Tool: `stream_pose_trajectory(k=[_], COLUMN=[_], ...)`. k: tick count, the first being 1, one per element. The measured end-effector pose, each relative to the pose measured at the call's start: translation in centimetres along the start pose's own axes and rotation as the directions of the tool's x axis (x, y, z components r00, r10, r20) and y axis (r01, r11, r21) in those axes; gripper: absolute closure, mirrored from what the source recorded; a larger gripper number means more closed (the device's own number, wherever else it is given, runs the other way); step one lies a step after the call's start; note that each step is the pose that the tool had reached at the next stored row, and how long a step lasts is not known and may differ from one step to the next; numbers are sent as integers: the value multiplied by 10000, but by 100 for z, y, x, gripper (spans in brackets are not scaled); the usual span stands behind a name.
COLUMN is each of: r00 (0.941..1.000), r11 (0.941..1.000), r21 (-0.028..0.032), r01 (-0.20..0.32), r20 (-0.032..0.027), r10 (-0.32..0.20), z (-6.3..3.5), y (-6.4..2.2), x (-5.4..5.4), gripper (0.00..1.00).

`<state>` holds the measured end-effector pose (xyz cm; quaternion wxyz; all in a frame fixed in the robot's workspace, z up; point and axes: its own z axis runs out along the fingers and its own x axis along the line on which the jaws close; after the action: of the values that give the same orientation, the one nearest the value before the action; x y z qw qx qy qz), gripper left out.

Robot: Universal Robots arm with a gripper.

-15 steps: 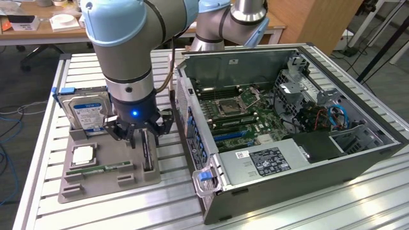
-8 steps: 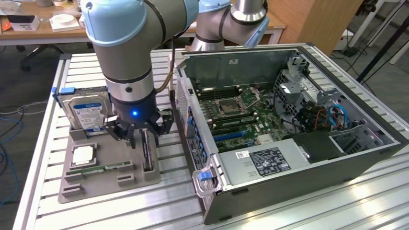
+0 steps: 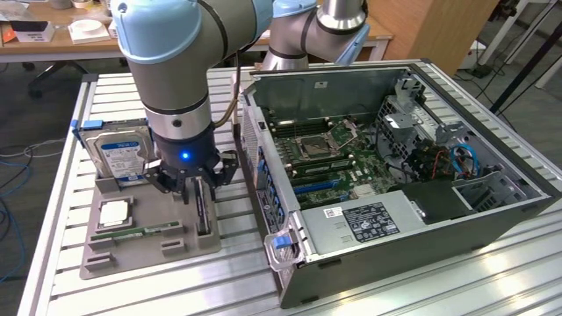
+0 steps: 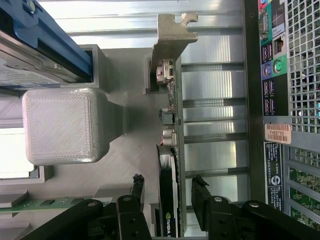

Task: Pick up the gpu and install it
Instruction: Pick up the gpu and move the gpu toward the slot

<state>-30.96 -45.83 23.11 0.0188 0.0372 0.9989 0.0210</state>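
Claw point(image 4: 167, 180) released, jaws straddling gpu point(image 4: 169, 100) upright in grey holder point(image 4: 125, 155), gaps both sides. Risk: off-centre closure, 1 finger lands early, card tilts, grasp slips.

Gpu point(image 4: 170, 170) with black cooler point(image 4: 167, 210), silver bracket point(image 4: 170, 45); beside the gpu, grey tray point(image 3: 149, 245) and blue-and-white-labelled hard drive point(image 3: 121, 155).

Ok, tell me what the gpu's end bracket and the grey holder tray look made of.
The gpu end bracket: bare sheet metal, probably steel; dull silver sheen, bent tab. The holder tray: matte grey plastic, likely 3D-printed; fine layered grid texture on its block.
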Motion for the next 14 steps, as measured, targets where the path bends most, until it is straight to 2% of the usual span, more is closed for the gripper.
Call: stream_pose_trajectory(k=[2, 3, 5, 6, 14], r00=[10000, 10000, 10000, 10000, 10000], r11=[10000, 10000, 10000, 10000, 10000], r21=[0, 0, 0, 0, 0], r01=[0, 0, 0, 0, 0], r20=[0, 0, 0, 0, -1], r10=[0, 0, 0, 0, 0], z=[0, 0, 0, 0, 0], y=[0, 0, 0, 0, 0], x=[0, 0, 0, 0, 0], gripper=[51, 57, 57, 64, 65])
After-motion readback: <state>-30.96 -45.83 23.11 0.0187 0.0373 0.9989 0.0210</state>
